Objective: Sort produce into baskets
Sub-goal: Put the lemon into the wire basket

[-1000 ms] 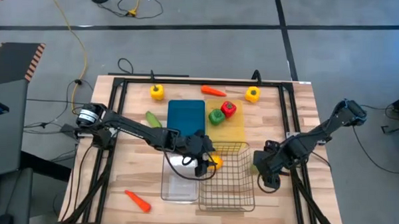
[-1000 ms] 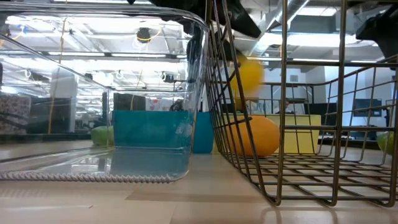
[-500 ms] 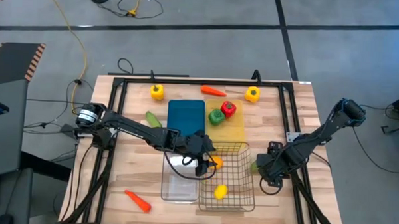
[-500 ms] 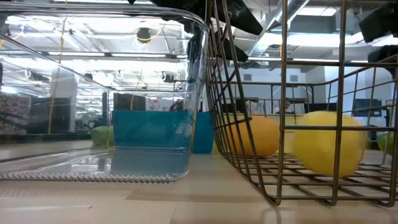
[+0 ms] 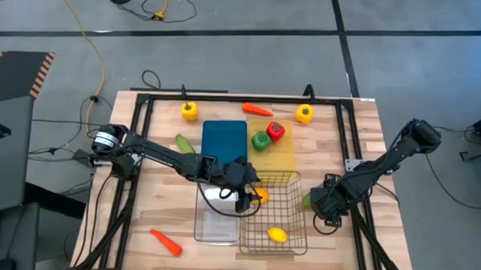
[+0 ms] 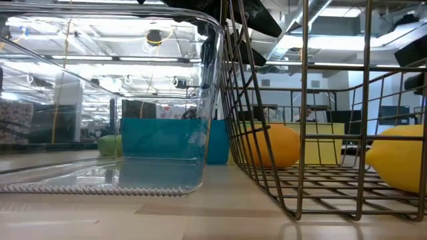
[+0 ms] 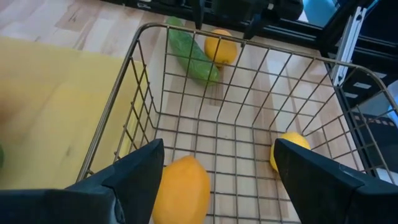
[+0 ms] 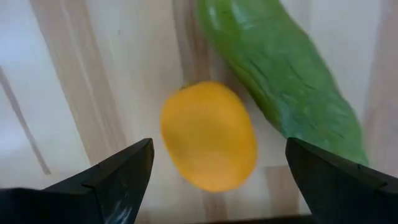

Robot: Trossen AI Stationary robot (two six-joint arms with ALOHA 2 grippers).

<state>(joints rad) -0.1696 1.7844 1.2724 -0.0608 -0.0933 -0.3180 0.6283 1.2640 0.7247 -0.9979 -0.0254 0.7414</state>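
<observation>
Bronze-coloured wire makes up the mesh basket (image 5: pixel 276 216) near the front of the table, and a yellow lemon (image 5: pixel 277 234) lies loose on its floor toward the 6 o'clock wall, with an orange (image 5: pixel 260 196) resting at its 10 o'clock corner. The left gripper (image 5: pixel 244 193) hangs over that same corner, fingers spread apart and holding nothing; its wrist view looks down past them onto the orange and the lemon (image 7: pixel 287 149) lying on the wire. I'd judge the drop into the basket is done and this arm is free to go for another piece.

The step now in hand looks like the right arm's. The right gripper (image 5: pixel 324 212) sits low at the basket's 3 o'clock side, outside the wire, jaws wide and empty. Its wrist view shows a second orange (image 8: pixel 208 135) on the bare wood between the fingers, touching or just beside a green cucumber (image 8: pixel 286 78). Neither is gripped. The next move calls for settling squarely over the orange and closing without dragging the cucumber along.

Still unsorted: two yellow peppers (image 5: pixel 190 110), a carrot (image 5: pixel 257 110) near 12 o'clock, another carrot (image 5: pixel 166 241) at 7 o'clock. The clear bin (image 5: pixel 217 218) holds no produce that I can see.
</observation>
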